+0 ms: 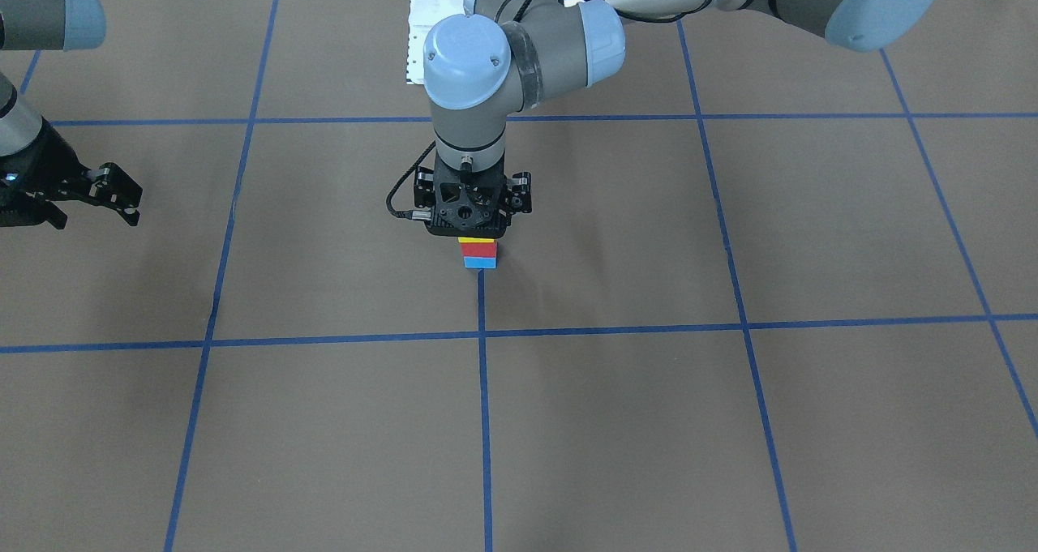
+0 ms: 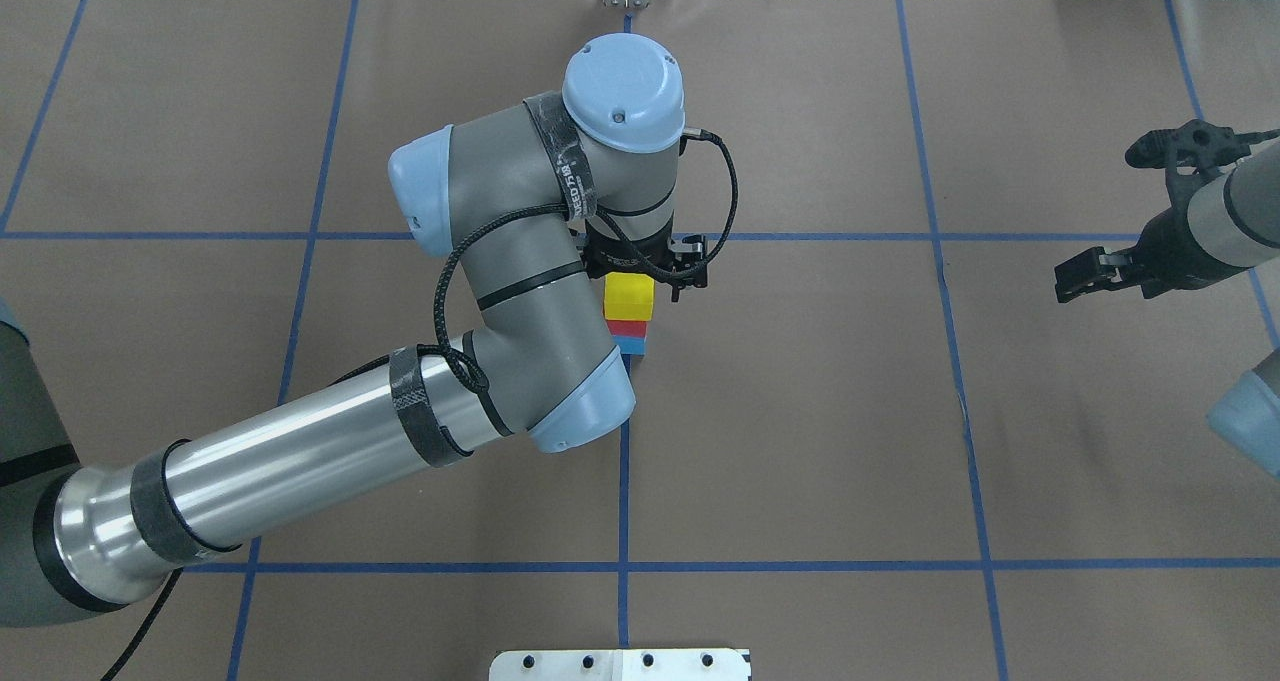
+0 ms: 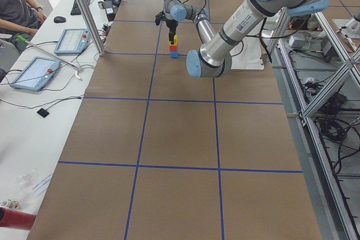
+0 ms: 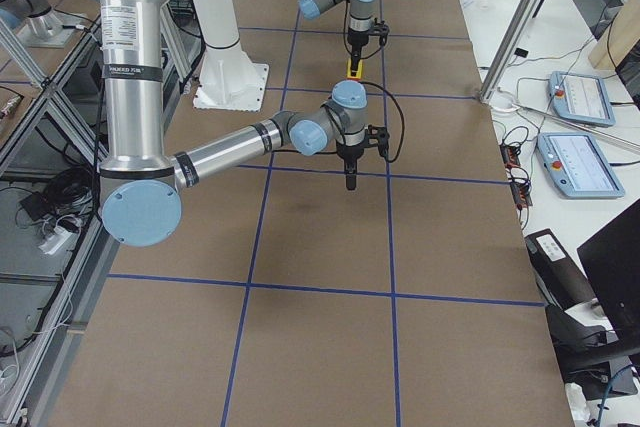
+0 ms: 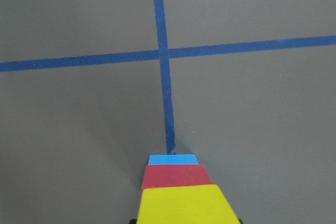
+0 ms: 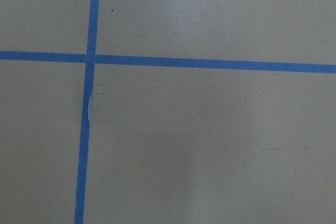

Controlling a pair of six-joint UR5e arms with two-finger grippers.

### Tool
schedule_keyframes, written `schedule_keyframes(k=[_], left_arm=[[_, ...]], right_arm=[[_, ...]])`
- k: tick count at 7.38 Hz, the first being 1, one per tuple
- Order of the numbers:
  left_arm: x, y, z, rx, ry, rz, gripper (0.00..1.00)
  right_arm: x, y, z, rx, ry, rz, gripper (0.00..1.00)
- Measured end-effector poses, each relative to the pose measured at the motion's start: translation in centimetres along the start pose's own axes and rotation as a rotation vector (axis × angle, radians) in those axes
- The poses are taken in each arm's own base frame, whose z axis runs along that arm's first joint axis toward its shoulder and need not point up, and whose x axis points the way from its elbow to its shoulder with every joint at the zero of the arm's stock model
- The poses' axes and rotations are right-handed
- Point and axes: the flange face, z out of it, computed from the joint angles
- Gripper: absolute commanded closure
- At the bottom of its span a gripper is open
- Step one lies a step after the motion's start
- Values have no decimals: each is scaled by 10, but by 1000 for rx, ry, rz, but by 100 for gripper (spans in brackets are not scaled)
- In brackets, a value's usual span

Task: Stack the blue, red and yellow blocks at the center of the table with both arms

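Observation:
The blocks stand as one stack at the table's centre, on a blue tape line. The blue block (image 1: 479,263) is at the bottom, the red block (image 1: 478,250) is on it, and the yellow block (image 1: 477,241) is on top. The left wrist view shows the yellow (image 5: 186,205), red (image 5: 176,176) and blue (image 5: 173,159) blocks in a straight column. My left gripper (image 2: 645,276) points straight down over the stack, fingers at the sides of the yellow block (image 2: 628,296), open around it. My right gripper (image 2: 1098,221) is open and empty, far off to the side above bare table.
Blue tape lines (image 1: 483,390) divide the brown table into squares. The white robot base plate (image 2: 620,664) lies at the robot's edge. Tablets (image 3: 34,71) and a seated person are beyond the table in the exterior left view. My left arm's elbow (image 2: 560,401) hangs over the table's middle.

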Motion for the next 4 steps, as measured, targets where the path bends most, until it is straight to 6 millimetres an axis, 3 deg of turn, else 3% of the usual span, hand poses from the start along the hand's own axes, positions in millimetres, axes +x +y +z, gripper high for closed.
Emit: schedule_keyframes(k=[2, 3, 4], left_arm=[[-13, 25, -49, 14, 23, 6, 1], [-53, 49, -76, 27, 27, 8, 1], [-114, 75, -94, 49, 30, 36, 1]], right_arm=[[15, -1, -3, 6, 10, 16, 0], [38, -3, -10, 15, 23, 30, 0], [71, -5, -18, 16, 28, 25, 0]])
